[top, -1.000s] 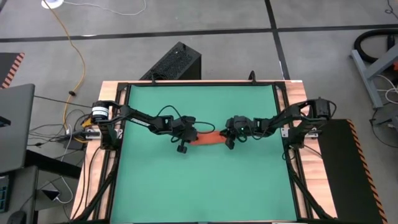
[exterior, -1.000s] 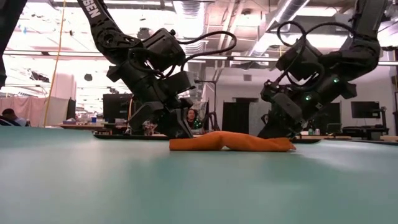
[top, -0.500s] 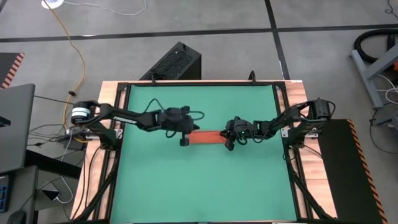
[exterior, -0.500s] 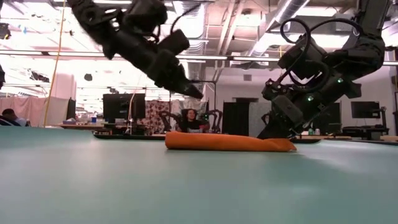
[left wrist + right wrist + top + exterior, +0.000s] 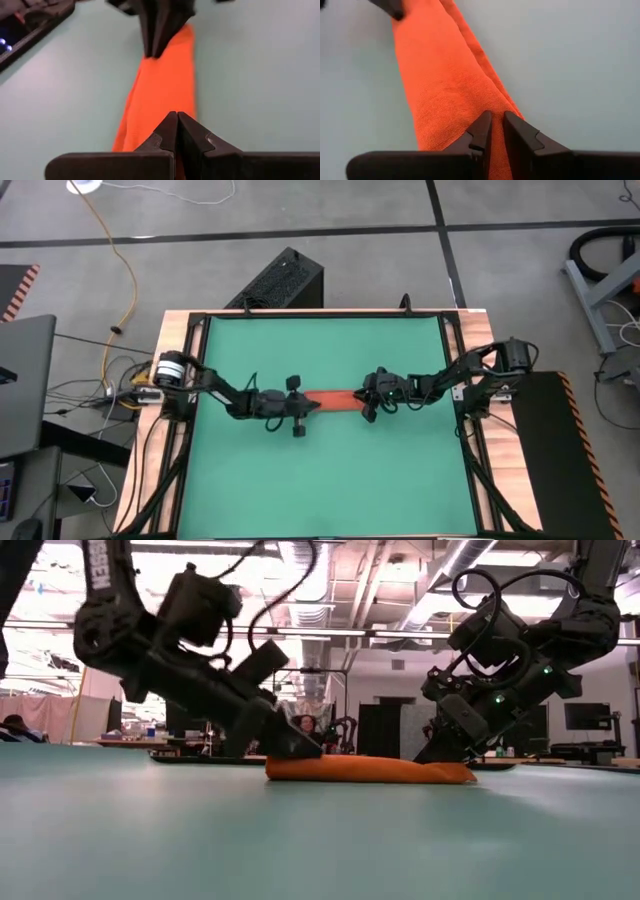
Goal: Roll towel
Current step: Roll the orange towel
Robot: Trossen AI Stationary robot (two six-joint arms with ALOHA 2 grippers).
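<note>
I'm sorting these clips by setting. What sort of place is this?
Probably a robotics lab or workshop: a framed workbench with a green mat, cables across the bare concrete floor, and, beyond the table, exposed ceiling ducts and monitors.

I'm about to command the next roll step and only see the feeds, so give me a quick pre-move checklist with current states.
1. Right gripper pinching its end of the towel: ok, cloth sits between the nearly closed fingers.
2. Left gripper ready to grasp: not ok, fingers shut with nothing between them.
3. Left gripper at the towel's other end: ok, tips low beside that end in the low view.
4. Towel lying as a narrow straight strip on the green mat: ok.
5. Towel rolled: cannot tell, only a long fold shows.
6. White tag position: cannot tell, not visible.
</note>
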